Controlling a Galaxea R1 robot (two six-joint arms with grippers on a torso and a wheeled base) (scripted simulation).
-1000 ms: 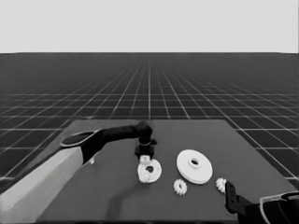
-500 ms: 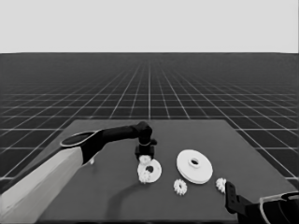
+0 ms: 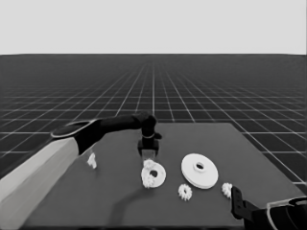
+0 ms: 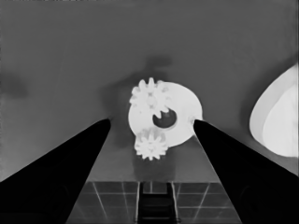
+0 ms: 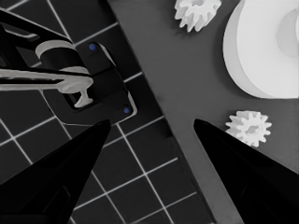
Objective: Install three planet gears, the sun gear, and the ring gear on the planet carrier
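Note:
The planet carrier, the smaller round part [image 3: 160, 175] [image 4: 183, 114], lies mid-table. Two planet gears sit on it: one [image 4: 150, 97] beside the centre hole, the other [image 4: 150, 144] at its rim on the opposite side. My left gripper [image 3: 148, 154] [image 4: 152, 122] hovers just above it, open and holding nothing. The ring gear, the larger round part [image 3: 199, 170] [image 4: 279, 116] [image 5: 261, 51], lies to the right of the carrier. In front of it lie two loose gears [image 3: 184, 191] [image 3: 226, 189], also visible as gears [image 5: 197, 12] [image 5: 249, 127] in the right wrist view. My right gripper [image 3: 236, 197] [image 5: 152, 121] waits open at the table's front right corner.
A thin white piece [image 3: 91, 160] lies below the left arm's forearm [image 3: 43, 177]. Dark machinery [image 5: 88, 88] with small blue lights shows past the table's edge.

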